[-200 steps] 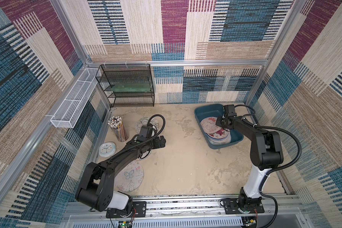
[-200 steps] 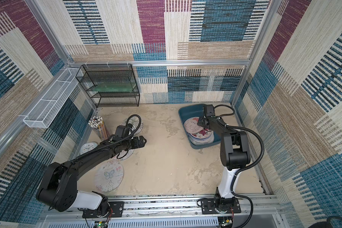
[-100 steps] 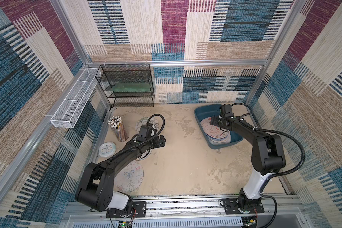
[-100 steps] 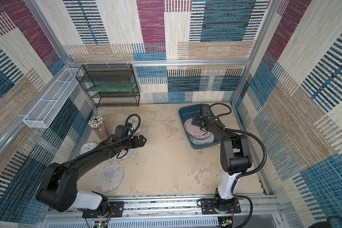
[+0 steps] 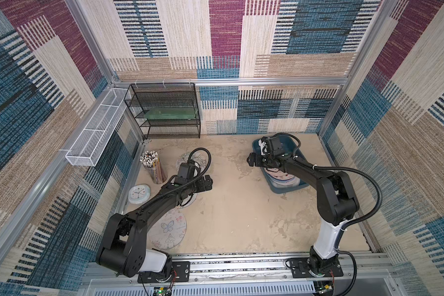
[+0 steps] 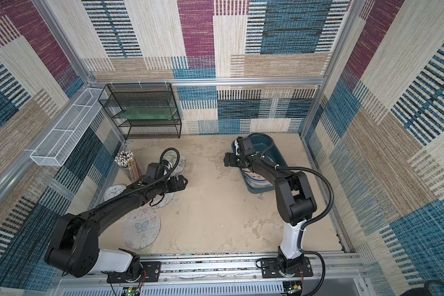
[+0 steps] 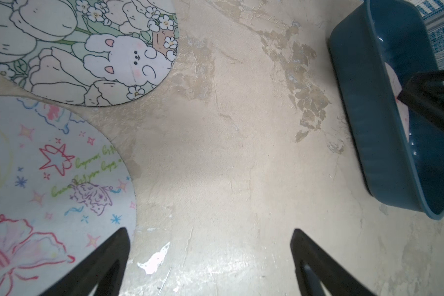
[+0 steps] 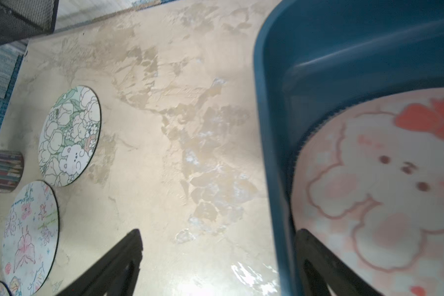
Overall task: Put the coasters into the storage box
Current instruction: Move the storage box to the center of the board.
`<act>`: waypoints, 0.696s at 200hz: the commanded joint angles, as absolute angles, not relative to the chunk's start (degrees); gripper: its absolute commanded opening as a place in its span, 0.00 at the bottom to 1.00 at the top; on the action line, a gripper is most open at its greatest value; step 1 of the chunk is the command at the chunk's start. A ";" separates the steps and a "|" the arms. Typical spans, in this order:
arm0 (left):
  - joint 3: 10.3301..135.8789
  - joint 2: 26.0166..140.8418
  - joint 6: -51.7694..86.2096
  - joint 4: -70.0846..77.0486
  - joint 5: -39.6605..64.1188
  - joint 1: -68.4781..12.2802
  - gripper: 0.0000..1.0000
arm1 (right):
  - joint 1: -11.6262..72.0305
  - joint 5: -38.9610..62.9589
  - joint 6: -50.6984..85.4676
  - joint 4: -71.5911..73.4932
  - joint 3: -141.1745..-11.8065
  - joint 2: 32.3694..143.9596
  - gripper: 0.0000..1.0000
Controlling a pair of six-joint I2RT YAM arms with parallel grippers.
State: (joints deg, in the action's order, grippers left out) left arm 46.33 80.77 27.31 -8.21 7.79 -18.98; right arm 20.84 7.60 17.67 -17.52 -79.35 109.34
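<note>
The teal storage box [image 5: 289, 189] stands at the back right and holds a stack of coasters [image 5: 282, 178], a pink bunny one [image 8: 385, 192] on top. My right gripper [image 5: 252, 159] hangs open over the box's left rim [image 8: 272, 153], one finger over the table and the other over the stack. It holds nothing. On the left lie three coasters: a tulip-and-bunny one [image 7: 75, 51], a star-and-butterfly one [image 7: 49, 179] partly under my left arm, and a butterfly one [image 5: 168, 229] near the front. My left gripper [image 5: 207, 183] is open and empty above bare table [image 7: 208, 230].
A black wire rack [image 5: 164, 112] stands at the back left. A white mesh tray [image 5: 95, 130] hangs on the left wall. A cup of pencils [image 5: 153, 166] and a pale round clock [image 5: 139, 193] sit by the left wall, near the coasters.
My right gripper has opened and moved left from over the box's middle to its left rim, leaving the pink bunny coaster on the stack. The left arm has not moved.
</note>
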 commanded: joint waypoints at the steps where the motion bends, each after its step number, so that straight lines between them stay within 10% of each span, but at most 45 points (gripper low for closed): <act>1: 45.59 80.03 28.07 -6.94 7.67 -18.48 0.97 | 21.93 6.58 17.71 -18.67 -81.81 112.06 0.95; 139: 43.76 78.71 29.99 -10.74 5.20 -11.97 0.97 | 31.49 13.12 17.84 -21.62 -98.88 123.66 0.95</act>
State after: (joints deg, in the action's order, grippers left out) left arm 43.81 78.98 28.58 -9.04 6.11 -12.99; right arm 30.39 9.65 17.58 -22.17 -97.19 122.96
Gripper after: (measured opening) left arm 0.968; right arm 0.949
